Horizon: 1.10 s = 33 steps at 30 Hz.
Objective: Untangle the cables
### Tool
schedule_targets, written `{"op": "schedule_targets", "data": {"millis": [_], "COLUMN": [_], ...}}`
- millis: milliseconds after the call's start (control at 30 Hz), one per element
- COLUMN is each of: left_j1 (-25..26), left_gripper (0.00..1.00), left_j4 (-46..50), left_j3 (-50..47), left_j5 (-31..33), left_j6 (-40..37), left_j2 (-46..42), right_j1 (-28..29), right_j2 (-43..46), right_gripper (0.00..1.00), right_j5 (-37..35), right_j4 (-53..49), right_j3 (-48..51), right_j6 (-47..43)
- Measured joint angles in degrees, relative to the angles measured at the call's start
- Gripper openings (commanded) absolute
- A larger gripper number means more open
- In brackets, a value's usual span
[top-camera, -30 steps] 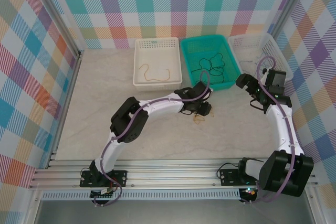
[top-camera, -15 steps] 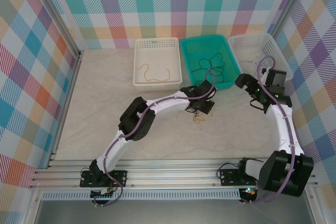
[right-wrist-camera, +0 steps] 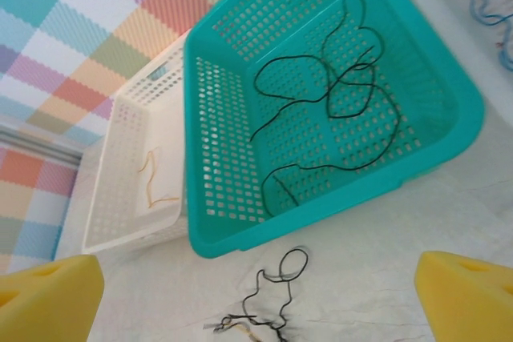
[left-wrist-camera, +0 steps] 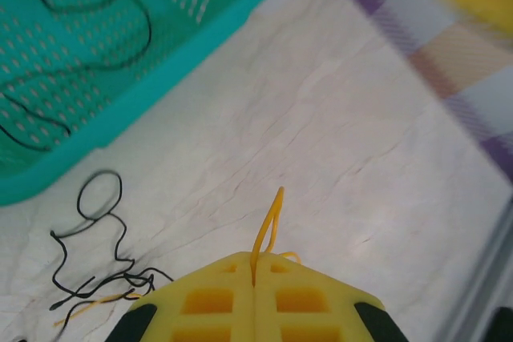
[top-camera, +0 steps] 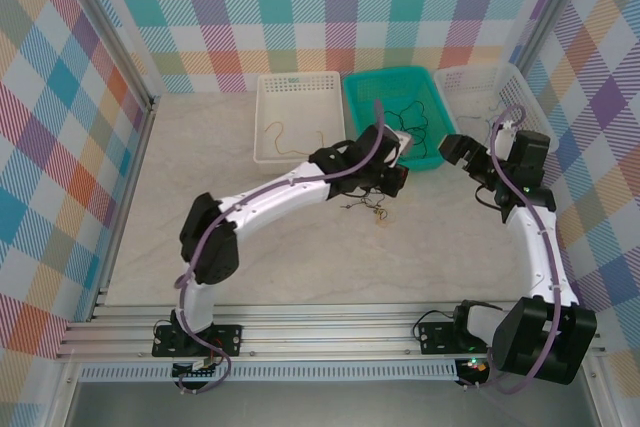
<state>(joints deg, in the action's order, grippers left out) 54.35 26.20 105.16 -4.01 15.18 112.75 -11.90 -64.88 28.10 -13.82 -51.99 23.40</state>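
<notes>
Orange cable (left-wrist-camera: pixel 268 226): pinched in left gripper (left-wrist-camera: pixel 255 274) jaws.
Right gripper (right-wrist-camera: pixel 256 298): jaws released.
Risk: black cable (left-wrist-camera: pixel 100 230) may lift too, if knotted.

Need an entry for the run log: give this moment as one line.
left gripper: shut on orange cable | right gripper: open, empty, near teal basket | black cable: loose on table beside basket

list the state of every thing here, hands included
left hand: shut on the orange cable
orange cable: pinched, loop poking past the fingertips
right hand: open, empty
black cable: on the table, tangled with an orange strand
teal basket: holds loose black cord
white basket: holds an orange cord
</notes>
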Motion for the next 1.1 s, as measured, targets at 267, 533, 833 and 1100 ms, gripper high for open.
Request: {"op": "schedule_targets", "data": {"millis": [267,533,833,1100], "left_j1": [-0.2,-1.6,-2.1,-2.1], "left_gripper": [0.0,0.0,0.0,0.0], "left_j4": [-3.7,-6.8,-20.2,-25.0], "left_j3": [-5.9,-10.1,-21.0,-23.1], "left_j5": [0.0,-1.8,-2.4,-1.5], "left_j6": [4.1,9.1,11.2,10.5], "left_j2": [-5.7,-9.3,-23.2,-26.2], "right_j1": [1.2,5.2,6.8,14.1], "right_j2": [0.0,-0.5,-5.5,-11.0], "right_gripper": [1.0,0.99,0.93,0.93], "right_j5": [7.7,10.1,5.7,4.1], "right_j4": [4.9,9.1,12.1,6.4], "right_j3": [2.4,6.4,8.0,7.2], "right_j6": [-0.3,-1.4,7.6,22.6]}}
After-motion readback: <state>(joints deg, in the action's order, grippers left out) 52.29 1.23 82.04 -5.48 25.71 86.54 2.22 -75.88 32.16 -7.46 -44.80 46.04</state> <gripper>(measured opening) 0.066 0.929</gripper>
